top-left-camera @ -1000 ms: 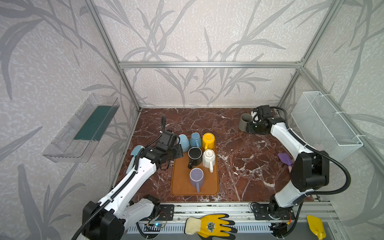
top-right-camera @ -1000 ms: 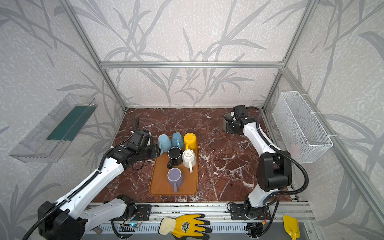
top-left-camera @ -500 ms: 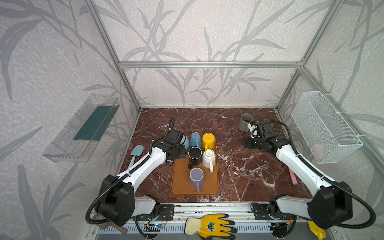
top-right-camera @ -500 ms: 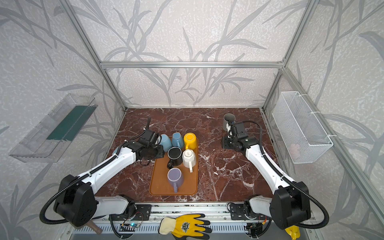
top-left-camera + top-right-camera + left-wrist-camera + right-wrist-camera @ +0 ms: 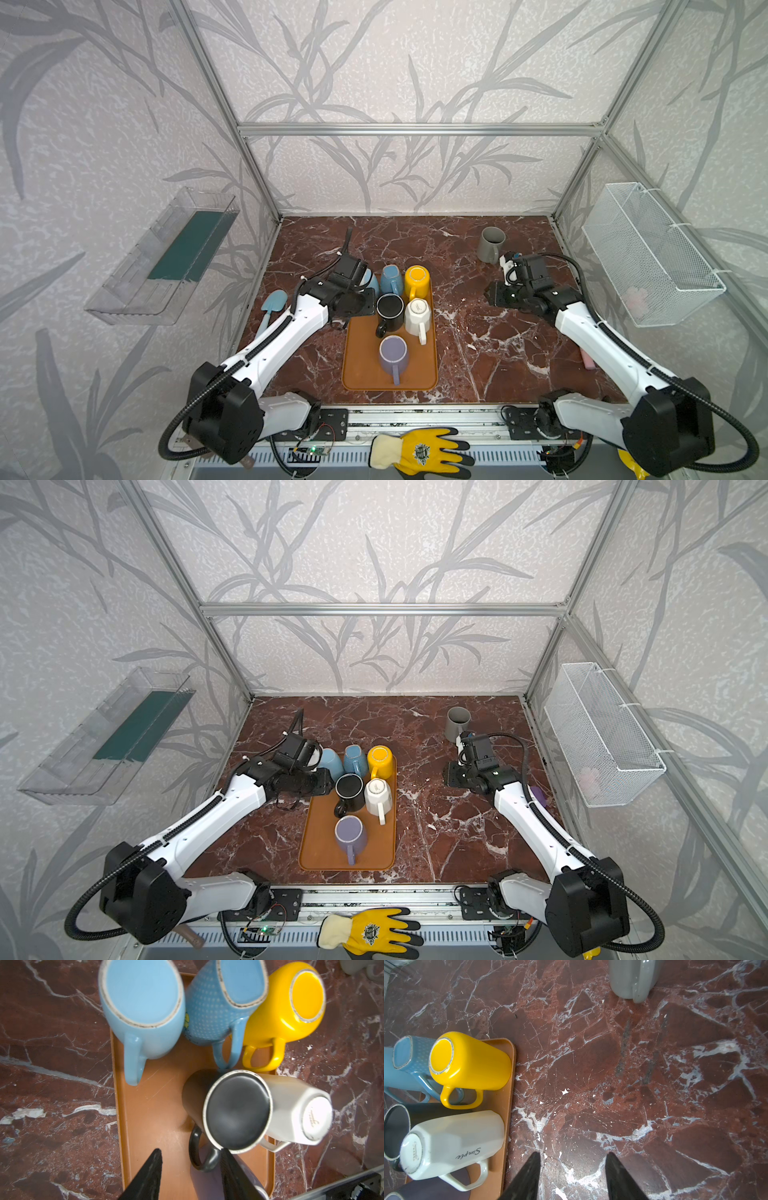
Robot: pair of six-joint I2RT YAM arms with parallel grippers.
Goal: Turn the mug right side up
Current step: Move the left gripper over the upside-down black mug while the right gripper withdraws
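An orange tray point(image 5: 365, 376) holds several mugs. The light blue point(image 5: 143, 1001), dotted blue point(image 5: 209, 1012), yellow point(image 5: 417, 279) and white point(image 5: 419, 316) mugs stand bottom up. The black mug point(image 5: 390, 308) and purple mug point(image 5: 392, 353) also stand bottom up. A grey mug point(image 5: 490, 244) stands upright on the marble at the back right. My left gripper point(image 5: 361, 301) point(image 5: 190, 1150) is open and empty over the tray's left side, with one finger beside the black mug's handle point(image 5: 195, 1155). My right gripper point(image 5: 494, 293) point(image 5: 573, 1153) hangs open over bare marble, in front of the grey mug point(image 5: 631, 978).
A blue spatula point(image 5: 272, 305) lies left of the tray. A pink object point(image 5: 588, 359) lies by the right wall. A wire basket point(image 5: 648, 253) hangs on the right wall and a clear shelf point(image 5: 166, 257) on the left. A yellow glove point(image 5: 419, 453) lies on the front rail.
My right gripper has drawn back from the grey mug toward the front, leaving it upright and alone. My left gripper has shifted a little right, over the tray.
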